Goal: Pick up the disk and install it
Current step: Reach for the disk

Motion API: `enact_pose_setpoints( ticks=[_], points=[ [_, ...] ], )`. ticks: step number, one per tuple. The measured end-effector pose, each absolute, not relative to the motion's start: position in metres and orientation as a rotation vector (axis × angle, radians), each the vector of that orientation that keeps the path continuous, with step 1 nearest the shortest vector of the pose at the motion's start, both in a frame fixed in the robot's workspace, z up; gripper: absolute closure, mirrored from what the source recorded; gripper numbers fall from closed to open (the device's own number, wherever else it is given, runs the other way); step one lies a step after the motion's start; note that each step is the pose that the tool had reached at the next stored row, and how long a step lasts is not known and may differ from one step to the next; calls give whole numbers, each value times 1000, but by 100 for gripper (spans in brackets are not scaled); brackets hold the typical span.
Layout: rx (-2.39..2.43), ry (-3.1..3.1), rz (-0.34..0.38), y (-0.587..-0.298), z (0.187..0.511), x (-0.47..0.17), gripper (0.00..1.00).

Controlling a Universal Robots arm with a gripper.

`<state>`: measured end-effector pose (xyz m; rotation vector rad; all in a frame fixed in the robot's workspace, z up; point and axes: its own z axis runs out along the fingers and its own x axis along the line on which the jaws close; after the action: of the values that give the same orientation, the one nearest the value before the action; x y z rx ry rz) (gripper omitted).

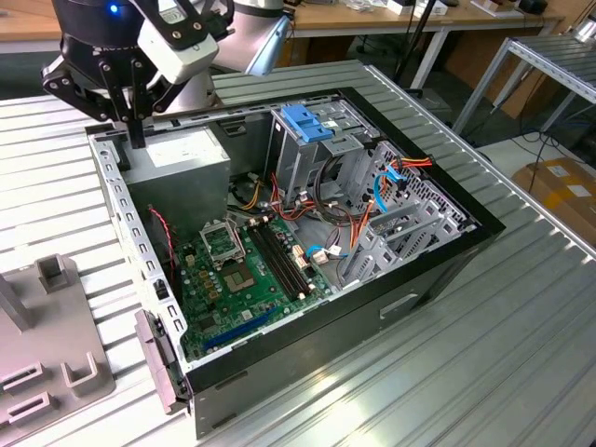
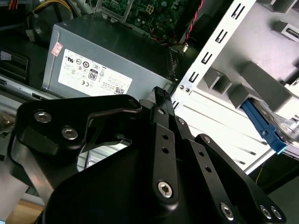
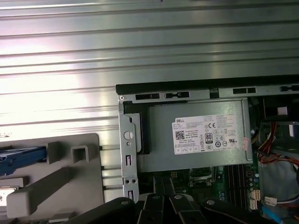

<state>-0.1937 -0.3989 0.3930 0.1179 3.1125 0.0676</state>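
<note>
The disk (image 2: 262,125) lies in a grey holder (image 2: 254,81) outside the computer case, its blue bracket edge showing in the second wrist view. In the first wrist view the disk (image 3: 21,155) peeks in at the picture's edge, resting on the same grey holder (image 3: 56,184). My gripper (image 1: 137,133) hangs over the case's corner at the exterior view's left, just above the power supply. Its fingers are shut with nothing between them (image 2: 160,94). The gripper stands apart from the disk.
The open computer case (image 1: 438,270) sits on a ribbed metal table (image 1: 484,372). Inside are a grey power-supply box (image 1: 177,158), a green motherboard (image 1: 247,270), loose cables and a metal drive cage with a blue handle (image 1: 305,121). The grey holder (image 1: 47,345) stands left of the case.
</note>
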Motion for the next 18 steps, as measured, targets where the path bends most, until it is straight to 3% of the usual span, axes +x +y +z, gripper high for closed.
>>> enact_pose_setpoints(
  ticks=[18],
  points=[
    [118,3112,68,-399,393,-209,89]
  ],
)
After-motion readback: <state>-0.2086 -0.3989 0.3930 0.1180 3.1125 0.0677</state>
